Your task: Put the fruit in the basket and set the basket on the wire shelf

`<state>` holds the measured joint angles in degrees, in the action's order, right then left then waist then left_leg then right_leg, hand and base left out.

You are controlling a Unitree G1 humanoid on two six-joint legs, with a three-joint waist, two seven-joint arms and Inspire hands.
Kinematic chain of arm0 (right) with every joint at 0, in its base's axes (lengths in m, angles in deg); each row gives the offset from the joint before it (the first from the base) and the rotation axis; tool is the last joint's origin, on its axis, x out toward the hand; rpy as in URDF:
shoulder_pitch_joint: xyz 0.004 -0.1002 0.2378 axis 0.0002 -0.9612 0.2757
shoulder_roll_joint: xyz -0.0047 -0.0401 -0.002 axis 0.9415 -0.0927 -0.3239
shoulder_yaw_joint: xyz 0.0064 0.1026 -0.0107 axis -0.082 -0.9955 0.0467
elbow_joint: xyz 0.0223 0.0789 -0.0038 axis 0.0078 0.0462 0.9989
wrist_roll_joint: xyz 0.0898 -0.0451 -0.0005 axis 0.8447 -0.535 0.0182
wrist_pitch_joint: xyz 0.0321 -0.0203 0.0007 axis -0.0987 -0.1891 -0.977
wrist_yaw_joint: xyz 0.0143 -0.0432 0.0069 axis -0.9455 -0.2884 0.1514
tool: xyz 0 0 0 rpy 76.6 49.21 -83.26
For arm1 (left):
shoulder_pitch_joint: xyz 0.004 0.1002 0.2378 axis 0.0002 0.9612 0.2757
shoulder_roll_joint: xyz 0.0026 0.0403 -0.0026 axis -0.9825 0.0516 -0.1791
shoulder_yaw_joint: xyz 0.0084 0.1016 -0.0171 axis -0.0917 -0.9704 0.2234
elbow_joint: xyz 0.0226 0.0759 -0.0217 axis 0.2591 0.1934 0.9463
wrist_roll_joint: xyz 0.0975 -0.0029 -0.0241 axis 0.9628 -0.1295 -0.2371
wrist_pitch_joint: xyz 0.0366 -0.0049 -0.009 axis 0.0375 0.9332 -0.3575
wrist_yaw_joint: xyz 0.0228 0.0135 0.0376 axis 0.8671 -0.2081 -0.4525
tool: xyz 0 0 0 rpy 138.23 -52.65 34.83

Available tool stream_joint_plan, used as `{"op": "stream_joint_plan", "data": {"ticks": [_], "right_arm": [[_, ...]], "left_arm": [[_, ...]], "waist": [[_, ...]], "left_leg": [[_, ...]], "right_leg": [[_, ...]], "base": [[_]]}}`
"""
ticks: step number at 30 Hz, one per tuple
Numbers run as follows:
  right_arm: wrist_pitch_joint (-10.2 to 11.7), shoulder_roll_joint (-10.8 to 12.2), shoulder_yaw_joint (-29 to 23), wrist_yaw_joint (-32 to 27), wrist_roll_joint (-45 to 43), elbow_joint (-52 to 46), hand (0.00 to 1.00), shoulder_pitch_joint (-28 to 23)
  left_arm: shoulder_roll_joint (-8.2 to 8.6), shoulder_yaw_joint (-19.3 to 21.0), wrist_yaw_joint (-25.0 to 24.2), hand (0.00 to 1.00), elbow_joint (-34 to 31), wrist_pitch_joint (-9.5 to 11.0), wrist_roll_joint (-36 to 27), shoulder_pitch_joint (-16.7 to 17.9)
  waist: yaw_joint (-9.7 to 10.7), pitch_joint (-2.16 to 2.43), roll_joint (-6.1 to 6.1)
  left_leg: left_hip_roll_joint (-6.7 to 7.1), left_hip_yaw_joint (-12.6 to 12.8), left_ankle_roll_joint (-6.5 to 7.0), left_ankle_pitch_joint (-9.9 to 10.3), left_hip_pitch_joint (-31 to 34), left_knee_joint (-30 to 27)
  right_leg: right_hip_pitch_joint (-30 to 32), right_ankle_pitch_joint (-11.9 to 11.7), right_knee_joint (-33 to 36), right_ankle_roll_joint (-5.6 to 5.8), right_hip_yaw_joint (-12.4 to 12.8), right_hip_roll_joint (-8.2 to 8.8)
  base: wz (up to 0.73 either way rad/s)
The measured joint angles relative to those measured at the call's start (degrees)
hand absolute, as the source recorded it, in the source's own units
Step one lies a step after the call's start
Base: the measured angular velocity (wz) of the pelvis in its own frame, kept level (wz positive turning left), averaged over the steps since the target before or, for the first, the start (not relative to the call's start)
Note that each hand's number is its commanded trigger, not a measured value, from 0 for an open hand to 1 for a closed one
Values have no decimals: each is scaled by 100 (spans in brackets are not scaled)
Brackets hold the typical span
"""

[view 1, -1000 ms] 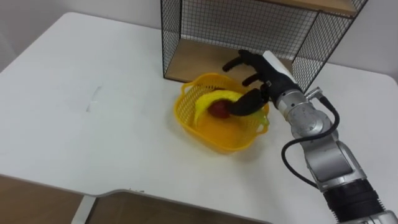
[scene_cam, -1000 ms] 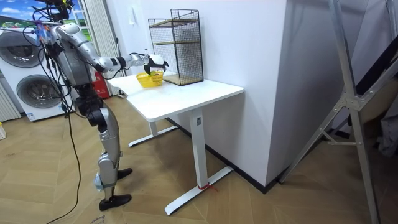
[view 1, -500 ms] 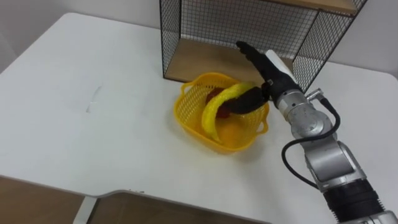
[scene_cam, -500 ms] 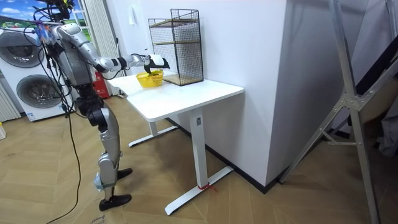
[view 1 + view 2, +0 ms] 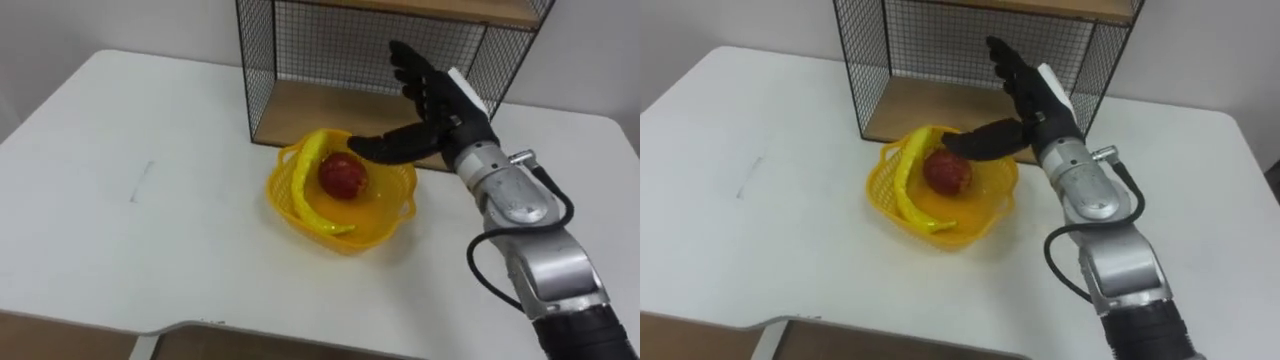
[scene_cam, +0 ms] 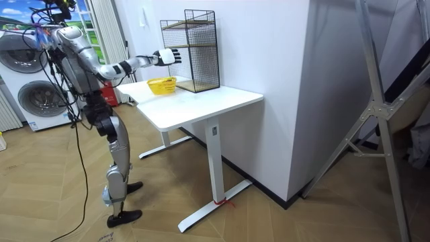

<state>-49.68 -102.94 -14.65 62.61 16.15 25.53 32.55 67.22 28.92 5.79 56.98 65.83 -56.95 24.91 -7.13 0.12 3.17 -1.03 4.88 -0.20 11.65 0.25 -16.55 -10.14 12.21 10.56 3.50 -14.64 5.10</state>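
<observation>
A yellow plastic basket sits on the white table, just in front of the wire shelf. Inside it lie a yellow banana, draped along the left rim, and a red apple. My right hand is raised above the basket's far right side, open, fingers spread and thumb out over the apple, holding nothing.
The wire shelf has a wooden bottom board level with the table and an upper board. The table stands against the white wall; in the room view I stand at its end, washing machines behind me.
My right hand let go of the banana and rose out of the basket, fingers spreading. The banana now rests along the basket's left rim, apple uncovered. The head camera shifted slightly.
</observation>
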Motion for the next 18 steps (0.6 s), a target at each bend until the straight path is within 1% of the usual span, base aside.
{"op": "stream_joint_plan", "data": {"ticks": [1, 2, 4, 5, 6, 8, 9, 10, 11, 12, 13, 14, 15, 16, 17, 18], "right_arm": [[82, 2, -69, -11, 146, -137, 0, -222], [166, 2, -97, -11, 249, -169, 0, -422], [172, 2, -163, -18, 260, -174, 0, -716], [172, 2, -204, -23, 265, -173, 0, -878], [172, 2, -220, -26, 262, -176, 0, -946], [173, 0, -360, -60, 267, -183, 0, -1121], [177, 0, -399, -89, 267, -184, 0, -1156], [181, -4, -512, -139, 306, -190, 0, -1244], [185, -38, -647, -183, 454, -194, 0, -1308], [200, -63, -713, -216, 521, -194, 0, -1340], [240, -122, -832, -313, 671, -194, 0, -1420], [243, -132, -959, -424, 764, -195, 0, -1466], [243, -132, -1007, -476, 816, -195, 0, -1472], [243, -131, -1088, -624, 901, -280, 0, -1520], [253, -128, -1230, -716, 999, -471, 0, -1656], [277, -131, -1283, -758, 1096, -534, 0, -1724]], "left_arm": [[2, 1, 64, 0, 24, 37, -80, 100], [3, 22, 128, 0, 23, 73, -191, 153], [10, 150, 195, 0, 23, 135, -366, 253], [9, 239, 222, 0, 24, 180, -488, 323], [8, 267, 242, 0, 26, 190, -555, 354], [9, 440, 317, 0, 70, 259, -883, 415], [8, 488, 343, 0, 101, 289, -941, 423], [12, 635, 387, 0, 210, 355, -1105, 418], [13, 776, 473, 0, 313, 420, -1398, 433], [14, 849, 511, 0, 359, 437, -1544, 442], [14, 992, 629, 0, 399, 444, -1891, 480], [12, 1150, 748, 0, 388, 446, -2226, 541], [11, 1210, 820, 0, 378, 446, -2375, 576], [14, 1370, 953, 0, 372, 447, -2681, 622], [24, 1571, 1097, 0, 370, 450, -2993, 631], [25, 1679, 1176, 0, 363, 454, -3160, 645]], "waist": [[39, -2, -16], [86, 7, -6], [149, 8, -7], [201, -3, -27], [228, 0, -42], [276, 10, -112], [279, 12, -144], [286, 51, -145], [286, 56, -178], [286, 55, -187], [292, 52, -201], [318, 52, -193], [332, 52, -186], [347, 54, -187], [344, 51, -195], [344, 46, -207]], "left_leg": [[0, 8, 0, 0, -18, 0], [-1, 8, 0, 0, -33, -3], [-2, 2, -1, 1, -35, -14], [-2, -4, 0, 3, -41, -16], [-2, -7, 1, 5, -40, -12], [-6, -14, 0, 5, -38, -14], [-8, -9, 0, 4, -39, -14], [-7, 9, -1, 2, -47, -8], [-8, 41, -1, 1, -60, -6], [-8, 47, 0, -2, -68, -3], [-6, 47, 5, -11, -70, 1], [-3, 47, 4, -30, -66, 17], [1, 48, 3, -41, -64, 27], [6, 49, 3, -51, -52, 33], [14, 54, 4, -53, -49, 32], [22, 53, 6, -54, -53, 35]], "right_leg": [[-17, 0, -7, 0, 3, 0], [-31, 0, -5, 0, -5, 0], [-49, 0, -4, 0, -47, 1], [-69, 0, -4, 0, -48, 2], [-70, 0, -1, 0, -46, 2], [-65, 0, -1, 0, -29, 3], [-65, 0, -3, 0, -23, 3], [-69, 0, -3, 0, -27, 5], [-75, 0, -5, 0, -27, 8], [-80, 0, -7, 0, -28, 9], [-83, 0, -7, 0, -31, 12], [-75, 1, -17, 0, -31, 14], [-73, 1, -26, 0, -31, 16], [-75, 2, -75, -3, -29, 17], [-83, 5, -104, -9, -4, 18], [-90, 13, -107, -23, 17, 23]], "base": [[0], [0], [2], [3], [0], [-5], [-7], [-6], [-6], [-4], [0], [0], [0], [0], [0], [0]]}}
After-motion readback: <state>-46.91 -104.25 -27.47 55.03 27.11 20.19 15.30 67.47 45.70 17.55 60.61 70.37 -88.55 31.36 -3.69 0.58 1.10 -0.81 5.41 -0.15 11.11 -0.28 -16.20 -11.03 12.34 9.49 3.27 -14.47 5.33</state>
